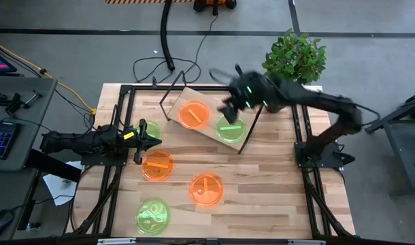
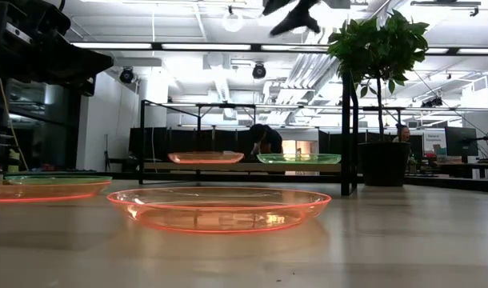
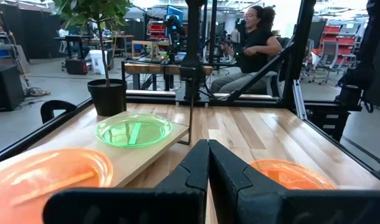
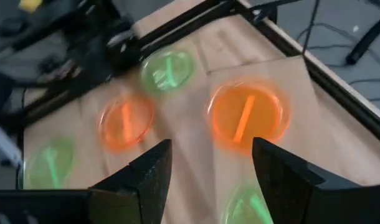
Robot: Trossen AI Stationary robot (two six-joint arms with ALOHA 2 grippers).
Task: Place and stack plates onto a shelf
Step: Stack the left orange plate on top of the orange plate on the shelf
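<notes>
Hovering half open over the shelf (image 1: 206, 121), right gripper (image 1: 229, 102) beside two shelved plates; left gripper (image 1: 155, 141), pinched shut, nearer the orange plate (image 1: 158, 165) just beside it on the bench (image 1: 275, 184).

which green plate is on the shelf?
The green plate beside the orange plate on the shelf, under the right hand. The other two greens lie on the table.
</notes>
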